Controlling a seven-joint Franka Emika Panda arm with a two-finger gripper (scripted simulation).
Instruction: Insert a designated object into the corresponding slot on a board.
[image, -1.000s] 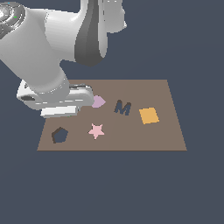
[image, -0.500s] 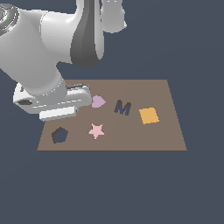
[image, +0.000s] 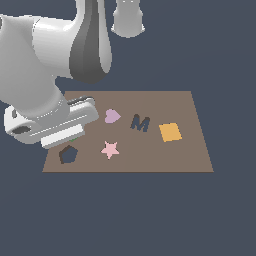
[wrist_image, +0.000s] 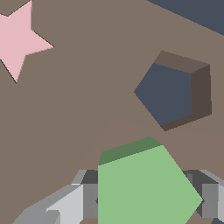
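Green pentagon-shaped block (wrist_image: 144, 186) sits between the two grey fingers (wrist_image: 61, 205) of the tool (wrist_image: 144, 201), which is closed on its sides and holds it above the flat brown rectangular board (image: 190, 150); in the wrist view its shadow falls on the brown surface just beside the dark pentagon-shaped slot (wrist_image: 170, 94). In the exterior view the block is almost fully hidden under the large white arm (image: 45, 100), and only a thin green trace shows near the tool. Compared with one second ago, the arm has moved toward the board's corner where the slot (image: 68, 154) is cut, and the hand now stands closer to this hole. This means, I judge, that the carrying step is nearly finished and the aligning step begins: the block is near the slot but not yet over it, and its corners seem turned a little differently from the hole's corners, so a small shift and perhaps a small rotation are needed before lowering. The pink star (image: 110, 149), the lilac heart (image: 112, 116), the dark letter M (image: 140, 122) and the orange square (image: 170, 132) lie elsewhere on the board, apart from the slot.
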